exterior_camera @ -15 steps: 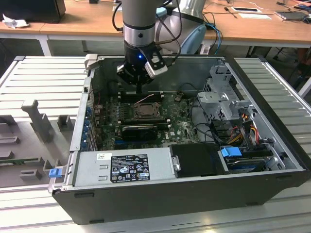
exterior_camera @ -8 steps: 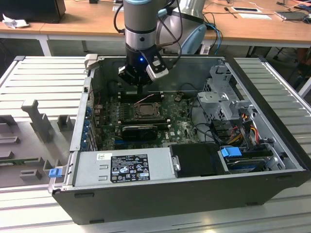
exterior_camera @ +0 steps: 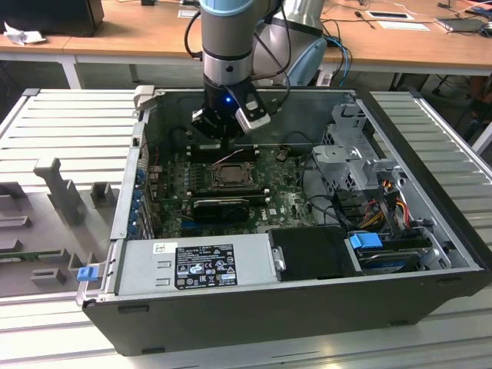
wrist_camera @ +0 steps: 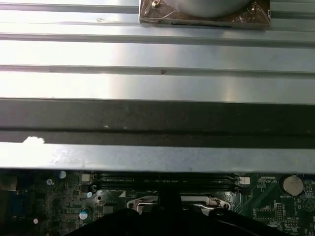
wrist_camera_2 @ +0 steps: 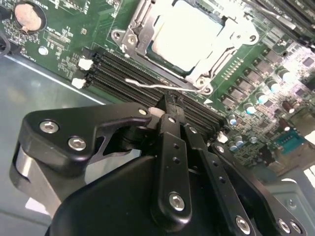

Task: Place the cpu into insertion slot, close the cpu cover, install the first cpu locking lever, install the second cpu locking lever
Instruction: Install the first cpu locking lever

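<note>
open computer case lying on a ribbed metal bench, holding one green motherboard, one labelled power supply along the near side and one drive cage toward the exterior view's right. one arm reaches straight down into the case, its gripper poised just above the row of black memory slots beside the socket, with its fingers drawn together into a narrow tip and nothing visibly held between them. in the second wrist view the cpu, one chip with a pale metal top, already sits in the insertion slot, and the cpu cover appears to lie closed around it, its window framing the chip. one thin wire locking lever stands raised from the socket's corner, its free end out over the memory slots near the gripper tip; it is not latched. judged from this, the step in hand is the first locking lever. that work calls for a firm, well-placed push on a springy wire, since it could slip off the narrow tip.
</note>
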{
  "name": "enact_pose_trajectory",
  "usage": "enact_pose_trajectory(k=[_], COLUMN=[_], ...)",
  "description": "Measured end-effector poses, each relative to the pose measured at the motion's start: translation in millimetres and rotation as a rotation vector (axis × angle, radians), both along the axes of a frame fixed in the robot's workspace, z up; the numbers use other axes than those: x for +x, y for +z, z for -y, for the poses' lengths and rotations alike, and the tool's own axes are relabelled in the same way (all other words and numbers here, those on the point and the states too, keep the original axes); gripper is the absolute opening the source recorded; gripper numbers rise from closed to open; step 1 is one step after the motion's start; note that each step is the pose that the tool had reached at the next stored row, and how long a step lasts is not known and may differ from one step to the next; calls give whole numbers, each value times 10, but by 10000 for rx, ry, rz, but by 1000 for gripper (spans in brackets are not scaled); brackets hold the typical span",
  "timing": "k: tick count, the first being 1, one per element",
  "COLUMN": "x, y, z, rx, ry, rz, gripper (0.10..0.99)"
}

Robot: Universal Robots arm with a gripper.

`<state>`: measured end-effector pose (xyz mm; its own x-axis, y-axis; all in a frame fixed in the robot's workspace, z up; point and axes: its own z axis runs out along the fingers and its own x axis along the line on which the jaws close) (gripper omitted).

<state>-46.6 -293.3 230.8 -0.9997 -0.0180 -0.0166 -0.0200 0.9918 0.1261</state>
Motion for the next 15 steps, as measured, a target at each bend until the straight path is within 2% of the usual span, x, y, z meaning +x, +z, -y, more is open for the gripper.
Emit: enact_pose_trajectory(k=[4, 15], x=[101, 203], y=[-41, -117], z=[-20, -22], rx=[0, -4], ry=[15, 13], rz=[-1, 0], gripper=[106, 106])
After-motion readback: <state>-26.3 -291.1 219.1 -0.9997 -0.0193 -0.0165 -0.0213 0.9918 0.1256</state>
